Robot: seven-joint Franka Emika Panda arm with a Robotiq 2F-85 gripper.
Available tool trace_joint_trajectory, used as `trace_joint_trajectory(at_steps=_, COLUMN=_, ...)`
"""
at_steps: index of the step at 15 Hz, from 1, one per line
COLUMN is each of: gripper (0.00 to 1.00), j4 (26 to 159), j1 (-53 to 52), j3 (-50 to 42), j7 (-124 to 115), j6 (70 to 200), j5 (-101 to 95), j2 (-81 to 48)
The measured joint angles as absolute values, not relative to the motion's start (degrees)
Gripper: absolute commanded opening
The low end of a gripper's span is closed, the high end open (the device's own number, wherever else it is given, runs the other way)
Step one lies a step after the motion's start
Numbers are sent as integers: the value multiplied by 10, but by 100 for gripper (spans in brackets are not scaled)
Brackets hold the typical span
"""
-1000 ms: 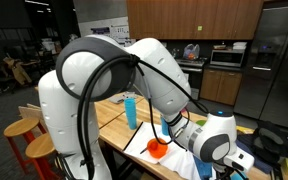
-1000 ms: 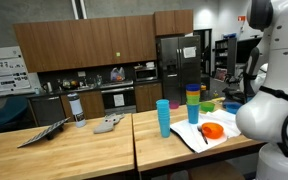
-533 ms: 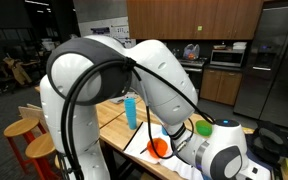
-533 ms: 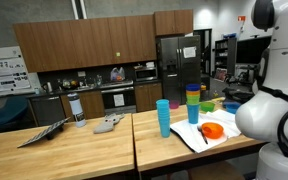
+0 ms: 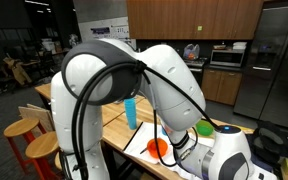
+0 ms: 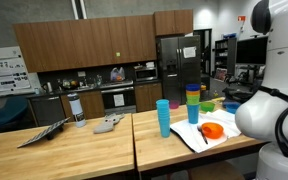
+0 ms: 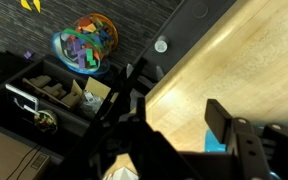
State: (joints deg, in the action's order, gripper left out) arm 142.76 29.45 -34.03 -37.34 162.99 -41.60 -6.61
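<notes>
Plainly, in an exterior view your arm (image 5: 174, 85) has swung since a second ago. The white wrist housing (image 5: 227, 160) sits lower and further toward the right of the picture than it did, and the elbow has shifted with it. The orange dish (image 5: 157, 148) lies on the white sheet (image 5: 139, 150) just beside that wrist. The blue cup (image 5: 131, 110) stands upright behind it and a green bowl (image 5: 204, 127) is near. None of them has moved. The hand is hidden behind the housing here.

In an exterior view that takes in the whole surface (image 6: 84, 150), almost nothing differs. The arm (image 6: 274, 100) fills the right edge as before. The blue cup (image 6: 163, 118), the stack of coloured cups (image 6: 192, 105) and the orange dish (image 6: 212, 131) stand where they stood.

In the wrist view the hand (image 7: 174, 95) is spread, its two dark fingers well apart with nothing between them. It looks past the edge of the surface (image 7: 244, 50) down to the floor, where a colourful ball-like thing (image 7: 89, 42) and an open box (image 7: 54, 90) lie. A pale blue patch at the bottom may be the cup, though it is too cropped to say.

What has changed, then, is only where you carry the arm and that the hand has begun to close: it is still empty and the dish sits untouched on its sheet.
</notes>
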Motion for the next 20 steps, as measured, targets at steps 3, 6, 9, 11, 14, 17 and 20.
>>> trace_joint_trajectory(at_steps=3, gripper=10, j4=1423, j1=293, j3=-340, j7=-381, j6=1649, j5=-416, j2=-75)
trace_joint_trajectory(at_steps=6, gripper=0, j4=1419, j1=291, j3=-340, j7=-391, j6=1675, j5=-416, j2=-82)
trace_joint_trajectory(at_steps=9, gripper=0, j4=1412, j1=287, j3=-335, j7=-400, j6=1693, j5=-414, j2=-95)
trace_joint_trajectory(at_steps=11, gripper=0, j4=1408, j1=286, j3=-329, j7=-401, j6=1697, j5=-406, j2=-104)
trace_joint_trajectory(at_steps=14, gripper=0, j4=1407, j1=287, j3=-316, j7=-399, j6=1698, j5=-375, j2=-118)
trace_joint_trajectory(at_steps=17, gripper=0, j4=1405, j1=289, j3=-309, j7=-400, j6=1699, j5=-350, j2=-131)
trace_joint_trajectory(at_steps=20, gripper=0, j4=1388, j1=286, j3=-318, j7=-409, j6=1701, j5=-361, j2=-141)
